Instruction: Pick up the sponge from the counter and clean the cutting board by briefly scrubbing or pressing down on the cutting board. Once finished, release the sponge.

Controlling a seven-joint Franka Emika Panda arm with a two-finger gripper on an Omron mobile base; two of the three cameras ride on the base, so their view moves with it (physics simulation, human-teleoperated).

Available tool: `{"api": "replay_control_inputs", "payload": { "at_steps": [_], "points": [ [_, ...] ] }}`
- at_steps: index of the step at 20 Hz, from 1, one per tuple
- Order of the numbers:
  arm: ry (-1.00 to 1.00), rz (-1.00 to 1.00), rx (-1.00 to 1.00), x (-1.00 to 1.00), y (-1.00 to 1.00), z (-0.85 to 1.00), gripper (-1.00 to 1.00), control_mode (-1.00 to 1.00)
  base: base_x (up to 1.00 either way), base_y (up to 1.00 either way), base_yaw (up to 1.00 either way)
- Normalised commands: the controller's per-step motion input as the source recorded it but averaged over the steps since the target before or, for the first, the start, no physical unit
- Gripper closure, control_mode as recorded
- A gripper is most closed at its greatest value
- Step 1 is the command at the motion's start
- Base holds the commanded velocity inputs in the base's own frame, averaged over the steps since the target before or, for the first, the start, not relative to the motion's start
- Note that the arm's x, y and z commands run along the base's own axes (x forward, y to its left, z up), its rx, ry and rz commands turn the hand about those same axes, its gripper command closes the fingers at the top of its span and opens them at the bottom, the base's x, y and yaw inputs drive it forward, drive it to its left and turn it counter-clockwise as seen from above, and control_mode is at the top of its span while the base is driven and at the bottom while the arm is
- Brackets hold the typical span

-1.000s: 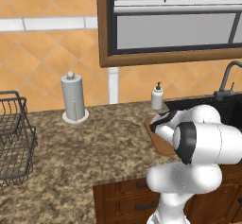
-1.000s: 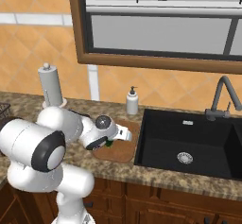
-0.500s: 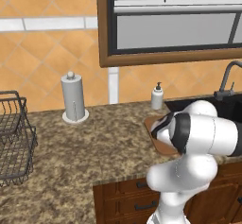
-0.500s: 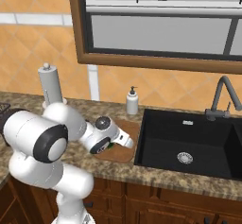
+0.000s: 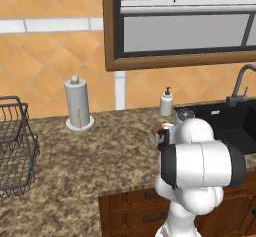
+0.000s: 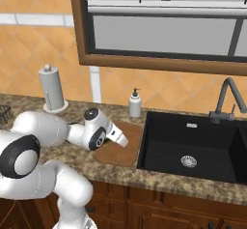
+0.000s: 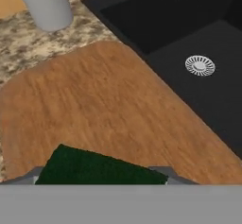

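Note:
The reddish-brown wooden cutting board lies on the speckled granite counter right beside the sink. In the hand view the dark green sponge sits low over the board's near part, between the two grey fingertips. My gripper is shut on the sponge. From the right base view the white hand and gripper reach low over the cutting board, and the sponge is hidden under the hand. The arm's bulky elbow blocks the board from the left base view.
A black sink with a drain and a dark faucet borders the board's right edge. A white soap dispenser stands behind the board, a paper towel roll farther left, and a wire rack at the far left.
The hand has stayed about where it was over the board, sponge still held, and the arm's elbow has swung round.

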Motion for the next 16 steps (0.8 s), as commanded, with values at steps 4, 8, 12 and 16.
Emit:
{"api": "replay_control_inputs", "payload": {
  "at_steps": [4,8,12,16],
  "points": [
    [0.33,-0.27,-0.28,-0.3,0.55,-1.0,1.0,-1.0,0.0,0.0,0.0],
    [0.21,-0.29,-0.29,-0.83,0.0,-1.0,1.0,-1.0,0.0,0.0,0.0],
    [0.0,-0.29,-0.15,-0.56,-0.23,-0.59,1.0,-1.0,0.0,0.0,0.0],
    [0.0,-0.27,0.06,-0.01,-0.76,0.74,1.0,-1.0,0.0,0.0,0.0]
  ]
}}
